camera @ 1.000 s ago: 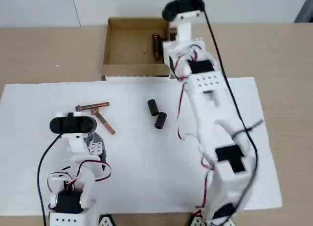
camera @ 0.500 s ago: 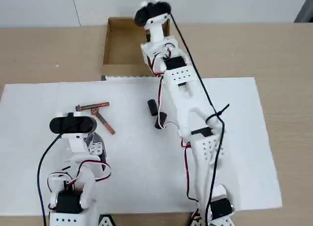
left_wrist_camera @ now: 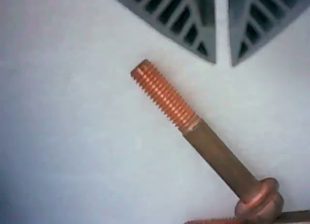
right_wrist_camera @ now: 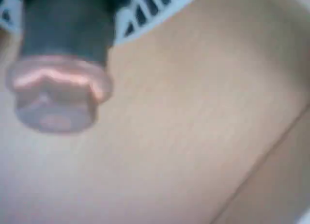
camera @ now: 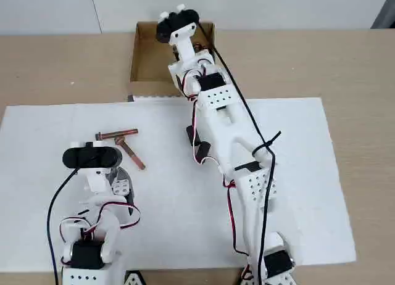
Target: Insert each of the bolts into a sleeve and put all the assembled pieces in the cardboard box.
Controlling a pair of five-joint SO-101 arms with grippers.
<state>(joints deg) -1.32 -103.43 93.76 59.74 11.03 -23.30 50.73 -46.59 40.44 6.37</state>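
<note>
My right gripper [camera: 184, 61] hangs over the cardboard box [camera: 133, 58], shut on a black sleeve [right_wrist_camera: 63, 35] with a copper bolt head [right_wrist_camera: 58, 95] poking out, just above the box floor [right_wrist_camera: 203, 136]. A brownish piece [camera: 197, 49] lies in the box beside it. Two copper bolts [camera: 117, 135] [camera: 133, 154] lie on the white paper. Two black sleeves [camera: 193, 135] [camera: 202, 152] lie mid-paper, partly under the right arm. My left gripper [camera: 119, 177] [left_wrist_camera: 223, 61] rests low over the paper, shut with nothing in it, its tips close to one bolt's [left_wrist_camera: 193, 132] threaded end.
White paper [camera: 166, 223] covers the wooden table [camera: 358, 69]. The right arm stretches from the front edge across the paper's middle to the box. The left arm stays folded at the front left.
The right arm has swung left across the box, carrying the sleeved bolt. The left arm, bolts and sleeves have not moved.
</note>
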